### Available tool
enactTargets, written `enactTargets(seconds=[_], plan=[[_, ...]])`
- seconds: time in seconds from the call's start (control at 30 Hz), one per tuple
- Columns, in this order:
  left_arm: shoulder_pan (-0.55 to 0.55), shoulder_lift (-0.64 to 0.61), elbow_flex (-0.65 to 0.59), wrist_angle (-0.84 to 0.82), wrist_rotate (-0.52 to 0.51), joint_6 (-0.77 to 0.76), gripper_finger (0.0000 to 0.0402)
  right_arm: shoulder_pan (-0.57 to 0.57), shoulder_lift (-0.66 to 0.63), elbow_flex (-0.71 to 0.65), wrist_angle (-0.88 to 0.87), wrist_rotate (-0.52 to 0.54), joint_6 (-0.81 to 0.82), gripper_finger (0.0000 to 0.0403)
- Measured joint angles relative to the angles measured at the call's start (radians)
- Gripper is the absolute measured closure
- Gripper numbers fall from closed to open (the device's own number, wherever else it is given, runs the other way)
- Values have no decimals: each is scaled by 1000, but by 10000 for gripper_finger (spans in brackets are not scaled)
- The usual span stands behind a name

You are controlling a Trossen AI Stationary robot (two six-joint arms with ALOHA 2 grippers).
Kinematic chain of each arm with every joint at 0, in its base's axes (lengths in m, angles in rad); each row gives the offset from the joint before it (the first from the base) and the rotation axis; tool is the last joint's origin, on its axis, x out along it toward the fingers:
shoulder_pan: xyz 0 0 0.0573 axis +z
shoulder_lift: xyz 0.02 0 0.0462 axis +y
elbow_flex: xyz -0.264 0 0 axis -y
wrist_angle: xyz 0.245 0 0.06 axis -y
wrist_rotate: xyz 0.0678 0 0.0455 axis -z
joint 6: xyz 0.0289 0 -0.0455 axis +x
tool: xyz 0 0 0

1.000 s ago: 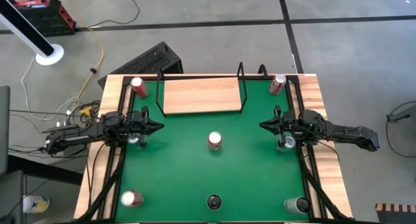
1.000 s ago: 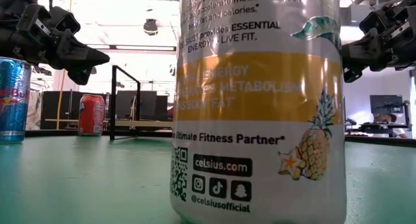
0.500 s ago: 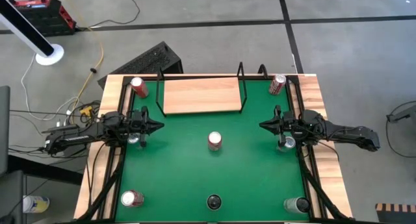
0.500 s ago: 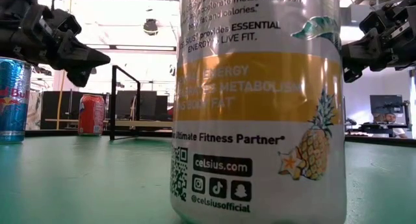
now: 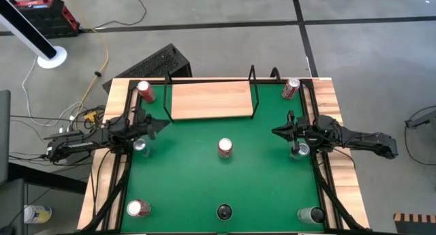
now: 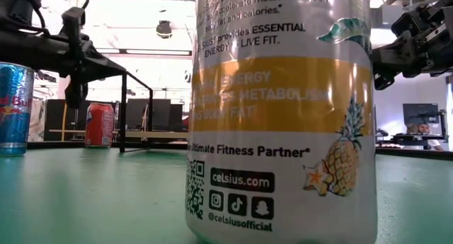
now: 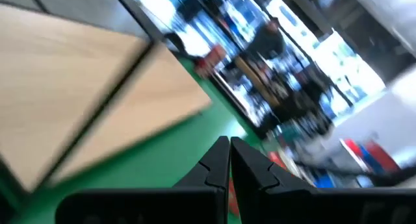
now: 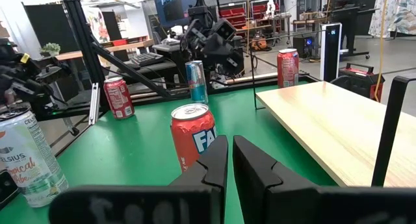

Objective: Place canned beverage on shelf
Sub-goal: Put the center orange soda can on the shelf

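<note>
Low view: a white Celsius can [image 6: 282, 117] stands right against the lens and fills the middle of the picture; its top and base are cut off, and it hides most of the table behind it. In the high view this same can is probably the dark-topped one at the near edge [image 5: 223, 211], though I cannot confirm it.

Near corners of the green table [image 5: 184, 187]: a white-topped red can [image 5: 138, 208] on the left, a dark-topped can [image 5: 313, 214] on the right; labels unreadable from above.

Centre of table: red can with white top [image 5: 225, 148], upright, standing free. In the right wrist view it sits just past the fingertips, lower right corner hidden by them.

Left gripper [image 5: 162, 125] hovers over the left side of the table, fingers pressed together, holding nothing; its wrist view is motion-blurred. A silver-topped can [image 5: 139, 146] stands just beside it, the blue can [image 6: 14, 109] in the low view.

Right gripper [image 5: 275, 131] hovers at the right side, fingers nearly together with a thin gap, empty. A can [image 5: 300, 150] stands partly under that arm.

Far side: the shelf [image 5: 211, 99], bare light-wood board between black rod ends, no can on it. Red cans flank it, one left [image 5: 145, 92], one right [image 5: 290, 88].
</note>
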Motion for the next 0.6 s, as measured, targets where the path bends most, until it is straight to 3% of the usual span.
enactTargets(seconds=[0.1,0.37,0.6], plan=[[0,0,0,8,-73,-32,402,0,0,0,0,0,0,351],[0,0,0,13,-133,-74,402,0,0,0,0,0,0,351],[0,0,0,28,-112,-232,402,0,0,0,0,0,0,351]])
